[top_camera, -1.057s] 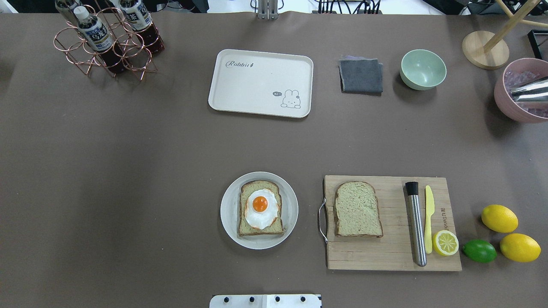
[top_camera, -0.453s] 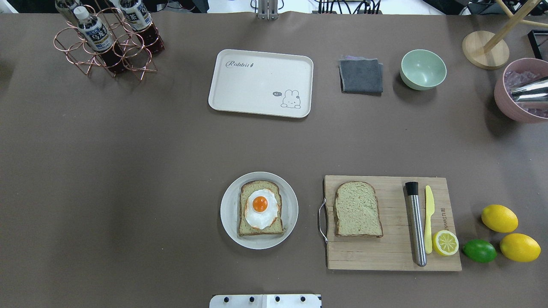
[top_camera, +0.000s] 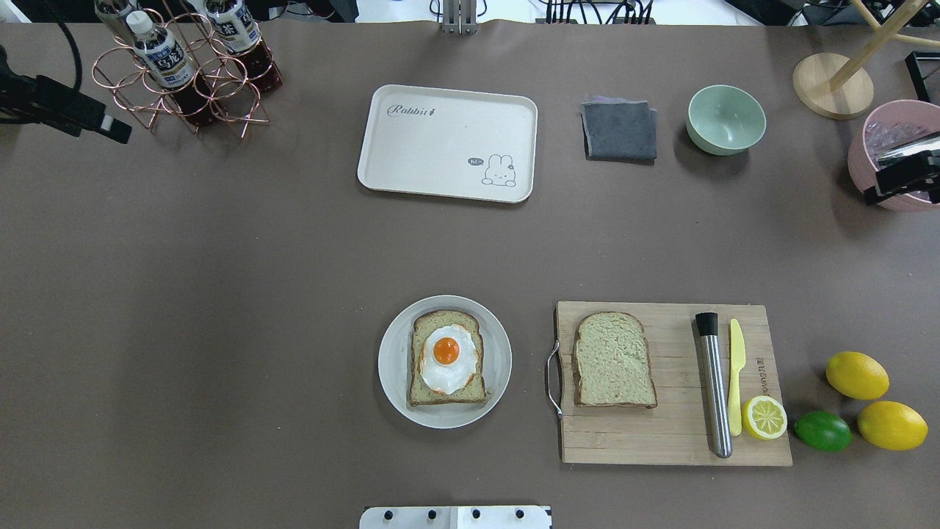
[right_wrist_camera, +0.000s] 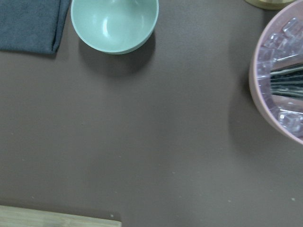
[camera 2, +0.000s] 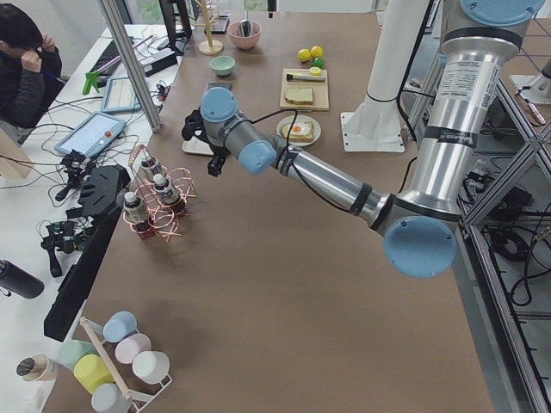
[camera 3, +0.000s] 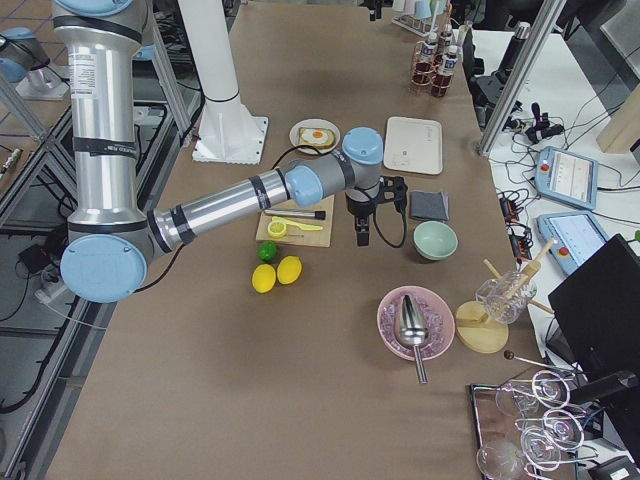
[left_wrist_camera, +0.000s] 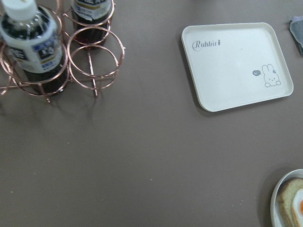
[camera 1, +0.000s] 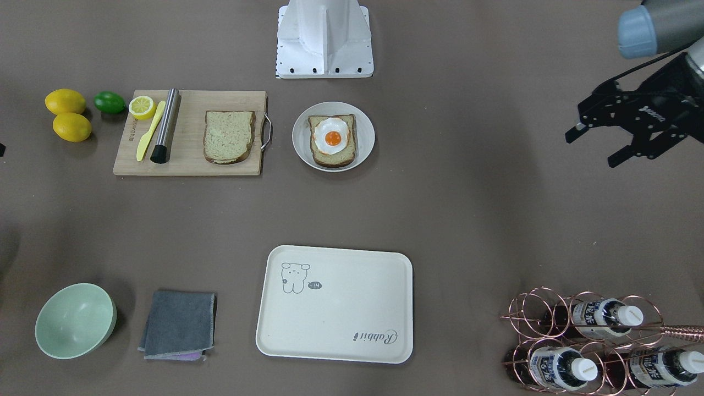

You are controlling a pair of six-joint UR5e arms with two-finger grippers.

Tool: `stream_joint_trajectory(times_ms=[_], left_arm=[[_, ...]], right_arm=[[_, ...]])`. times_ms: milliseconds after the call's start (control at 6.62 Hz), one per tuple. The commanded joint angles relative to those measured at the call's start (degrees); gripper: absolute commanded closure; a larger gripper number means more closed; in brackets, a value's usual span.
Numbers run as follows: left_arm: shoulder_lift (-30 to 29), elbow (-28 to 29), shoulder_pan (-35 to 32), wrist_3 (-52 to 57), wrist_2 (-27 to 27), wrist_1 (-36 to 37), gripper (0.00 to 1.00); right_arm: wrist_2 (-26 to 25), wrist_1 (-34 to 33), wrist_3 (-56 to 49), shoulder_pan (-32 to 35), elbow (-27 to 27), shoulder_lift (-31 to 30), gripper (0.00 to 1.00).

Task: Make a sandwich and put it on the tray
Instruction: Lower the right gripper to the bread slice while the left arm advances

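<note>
Judging from the layout, nothing is stacked yet. A tan, brown-crusted bread slice (top_camera: 448,397) carrying a white-and-orange fried egg (top_camera: 446,360) is seen on the round white plate (top_camera: 393,360) at the near centre of the brown bench (top_camera: 220,294). A second, bare bread slice (top_camera: 613,360) is laid on the wooden cutting board (top_camera: 661,433) just to the plate's right. The large cream rectangular tray (top_camera: 440,147) is set at the far centre, with nothing on it.

The left gripper (camera 1: 591,151) is held above the far left of the bench, its jaws spread wide and nothing between them. The right gripper (top_camera: 903,180) is only partly seen at the far right edge, and its jaws are wide open.

The bare slice is probably to be fetched first. It should be pinched at a crust edge, lifted level, and squared over the egg before release, so that the egg is not dragged off.
</note>
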Motion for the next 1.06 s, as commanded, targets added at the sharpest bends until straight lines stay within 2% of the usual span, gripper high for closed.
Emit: stream_joint_trajectory(times_ms=[0,151,302,453,604,755,906], left_arm=[[-2.8,-1.3,11.3,-8.6,9.8,-0.9,0.0],[-3.0,-1.1,14.2,-13.0,10.0,-4.4,0.0],[-3.9,-1.1,17.0,-16.5,10.5,-6.9,0.0],[-5.0,-1.5,19.5,-18.8,15.3,-7.1,0.0],[-5.3,-1.5,21.3,-19.0,16.9,-7.1,0.0],[-6.0,-1.5,21.3,-19.0,16.9,-7.1,0.0],[-6.1,-1.4,21.4,-18.9,17.0,-7.1,0.0]], right_arm=[[-6.9,3.4,18.3,-10.9,1.2,4.5,0.0],[-14.0,9.6,29.3,-17.9,0.9,4.6,0.0],[-15.4,10.5,32.2,-22.1,1.1,4.7,0.0],[-18.7,11.9,38.2,-26.8,1.4,4.8,0.0],[-24.7,14.6,43.9,-33.0,1.1,4.5,0.0],[-28.5,14.8,48.2,-37.1,1.2,4.7,0.01],[-30.2,14.9,49.4,-39.3,1.2,4.7,0.08]])
